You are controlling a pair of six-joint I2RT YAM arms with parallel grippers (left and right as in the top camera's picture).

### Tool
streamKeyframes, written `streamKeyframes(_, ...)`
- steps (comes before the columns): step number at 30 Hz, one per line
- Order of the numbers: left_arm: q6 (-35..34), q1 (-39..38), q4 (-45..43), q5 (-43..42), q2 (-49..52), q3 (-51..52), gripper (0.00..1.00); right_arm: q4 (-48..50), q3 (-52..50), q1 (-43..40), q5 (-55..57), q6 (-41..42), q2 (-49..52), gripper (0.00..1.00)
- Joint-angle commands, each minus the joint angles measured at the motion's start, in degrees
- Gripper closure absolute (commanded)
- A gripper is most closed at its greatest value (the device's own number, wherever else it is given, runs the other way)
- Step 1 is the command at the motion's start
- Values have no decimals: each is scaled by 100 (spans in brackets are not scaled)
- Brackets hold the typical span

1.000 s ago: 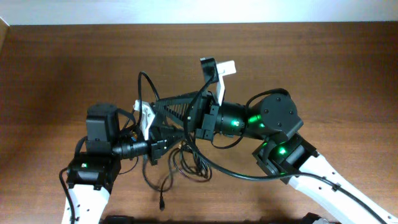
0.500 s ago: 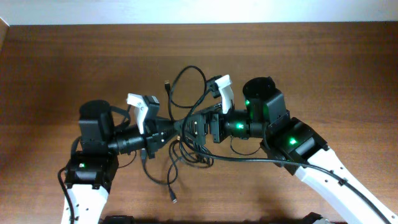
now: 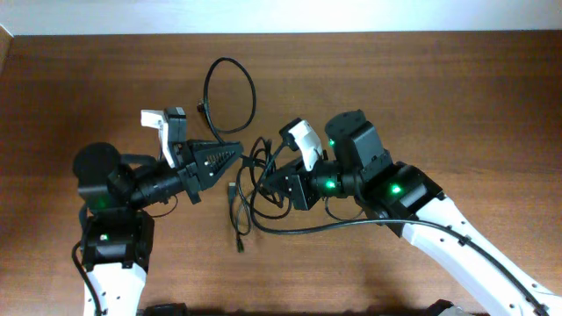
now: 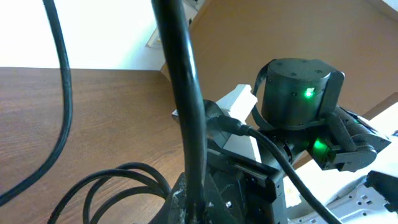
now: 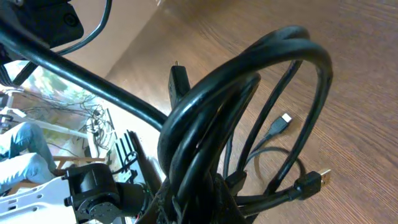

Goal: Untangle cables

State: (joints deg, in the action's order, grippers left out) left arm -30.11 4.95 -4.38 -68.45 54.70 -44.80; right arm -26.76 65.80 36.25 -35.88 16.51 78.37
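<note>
The thin black cables are split between both grippers above the brown table (image 3: 457,96). My left gripper (image 3: 230,156) is shut on one cable whose free part forms a loop (image 3: 207,83) lying toward the far side. In the left wrist view this cable (image 4: 186,106) rises straight from the closed left gripper (image 4: 196,202). My right gripper (image 3: 268,180) is shut on a bundle of several coiled cables (image 3: 253,189). In the right wrist view the bundle (image 5: 249,74) arches out of the right gripper (image 5: 205,193). A plug end (image 3: 239,241) trails onto the table.
The two arms face each other closely at the table's middle, fingertips a short gap apart. The right arm's thicker wire (image 3: 334,230) sags below it. A gold USB plug (image 5: 317,179) and a smaller plug (image 5: 281,122) lie on the wood. The right arm's wrist (image 4: 298,93) fills the right part of the left wrist view.
My left gripper has moved up and toward the far side with its cable, and the loop has swung out to the far left. The right gripper has moved down and nearer with the bundle.
</note>
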Motion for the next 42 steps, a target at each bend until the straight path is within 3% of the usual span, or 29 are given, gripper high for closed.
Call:
streamKeyframes(1, -131, 26, -98, -210, -201, -103, 100, -120, 11, -37, 205, -2, 129, 96)
streamKeyframes(2, -131, 26, -96, -210, -201, -103, 100, -157, 11, -37, 203, -2, 129, 96)
streamKeyframes(3, -131, 26, -94, -212, -201, -103, 84, -162, 11, -37, 203, -2, 129, 96)
streamKeyframes(4, -109, 26, -68, -214, -201, -103, 41, -162, 11, -35, 203, -4, 129, 96)
streamKeyframes(5, 7, 26, 42, -212, -201, -103, 19, -157, 11, -31, 184, -57, 129, 96)
streamKeyframes(6, 376, 26, 389, -184, -199, -103, 7, -162, 11, -31, 109, -153, 129, 96)
streamKeyframes(10, 1263, 26, 2459, 791, -197, -103, 1, -302, 11, -33, 83, -431, 129, 96)
streamKeyframes(12, 1311, 26, 2704, 809, -195, -103, 0, -380, 11, -31, 98, -678, 129, 96)
streamKeyframes(15, 1307, 24, 3029, 809, -197, -103, 0, -785, 11, -26, 103, -1683, 129, 96)
streamKeyframes(19, 1215, 20, 3943, 811, -197, -103, 1, -1097, 11, -26, 1084, -2496, 129, 96)
streamKeyframes(20, 636, 20, 4157, 811, -197, -103, 2, -1123, 11, -9, 1084, -2592, 129, 96)
streamKeyframes(25, -776, 20, 4155, 984, -195, -103, 6, -1539, 11, 787, 1113, -3971, 129, 96)
streamKeyframes(26, -828, 20, 4155, 984, -195, -103, 13, -1493, 11, 881, 1110, -4286, 129, 96)
streamKeyframes(28, -885, 20, 4159, 981, -190, -103, 16, -1224, 13, 997, 1132, -4675, 129, 95)
streamKeyframes(32, -935, 20, 4162, 1038, -188, -103, 16, -566, 13, 997, 1130, -4675, 129, 96)
streamKeyframes(34, -935, 20, 4266, 1364, -160, -103, 25, -466, 13, 997, 1130, -4675, 129, 96)
streamKeyframes(35, -935, 20, 4273, 1414, -105, -101, 48, -468, 13, 997, 1132, -4675, 129, 96)
streamKeyframes(36, -935, 20, 4275, 1427, -35, -101, 98, -468, 13, 997, 1132, -4675, 129, 96)
streamKeyframes(42, -929, 20, 4286, 1432, 328, -101, 100, -400, 13, 997, 1502, -4673, 129, 96)
